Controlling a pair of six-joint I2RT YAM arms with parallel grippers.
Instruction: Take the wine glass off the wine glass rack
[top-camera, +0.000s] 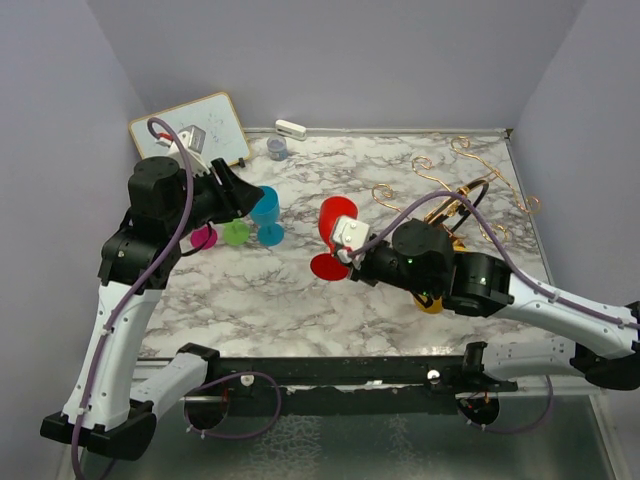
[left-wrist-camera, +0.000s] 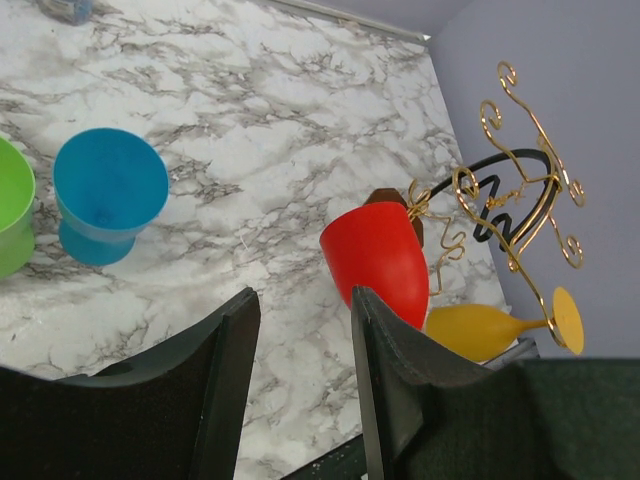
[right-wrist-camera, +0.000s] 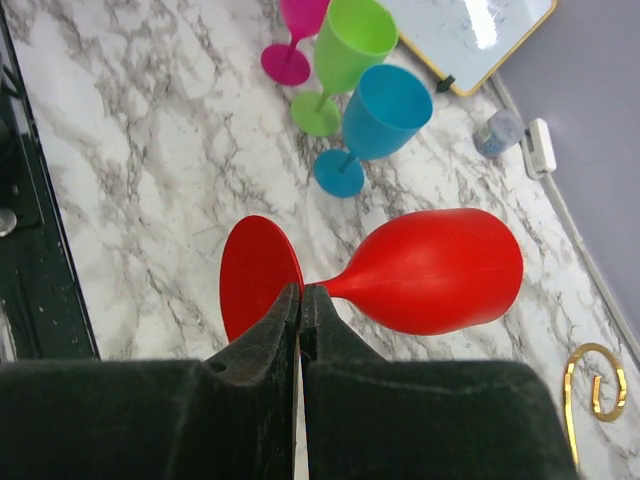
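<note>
The red wine glass lies on its side in the air over the marble table. Its long axis is roughly level, with the bowl pointing toward the back wall and the round foot toward the robot. The right gripper has its fingers clamped together on the thin stem just beside the foot. The glass is clear of the wine glass rack and to the left of it. A yellow glass hangs on the rack's wires. The left gripper hovers with its fingers apart and empty near the blue glass.
</note>
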